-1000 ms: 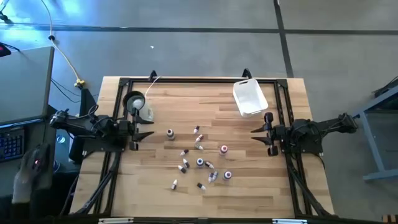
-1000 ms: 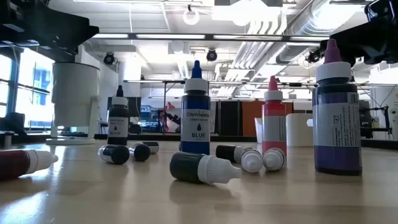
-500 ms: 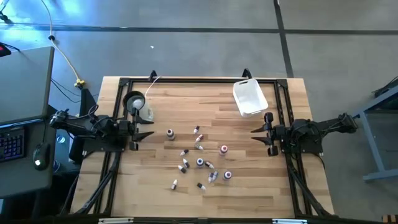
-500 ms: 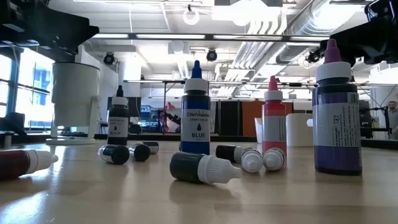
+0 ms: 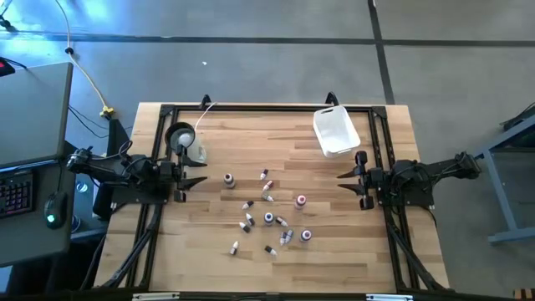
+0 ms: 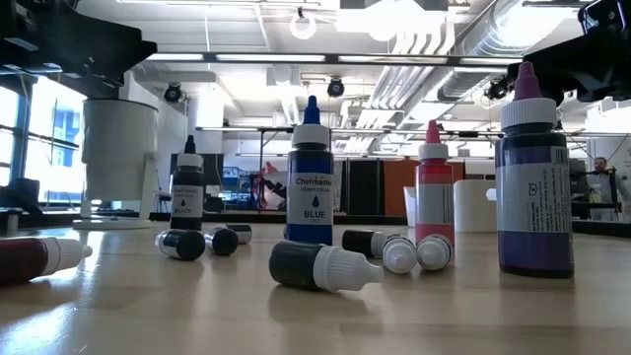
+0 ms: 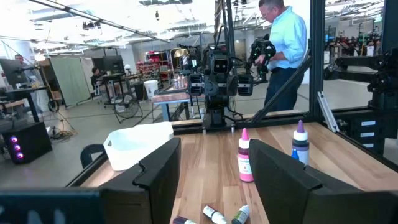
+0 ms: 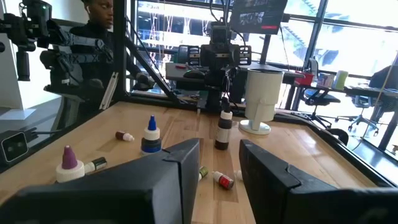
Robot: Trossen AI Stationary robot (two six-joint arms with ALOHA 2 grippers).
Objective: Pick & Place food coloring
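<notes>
The one clear label is in the low view, on the blue bottle (image 6: 312,182) standing upright at the middle: a brand line that looks like "Chefmaster", small print beneath too fine to read, then "BLUE" in capitals. At its 9 o'clock, the dark bottle (image 6: 187,196) has a label whose word looks like "BLACK", though it is hard to be sure. At 3 o'clock, the purple bottle (image 6: 535,187) shows only small symbols on its side, unreadable.

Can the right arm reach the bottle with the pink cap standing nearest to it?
Probably yes. The right gripper is open and faces the pink-capped bottle, with only bare table between them.
</notes>
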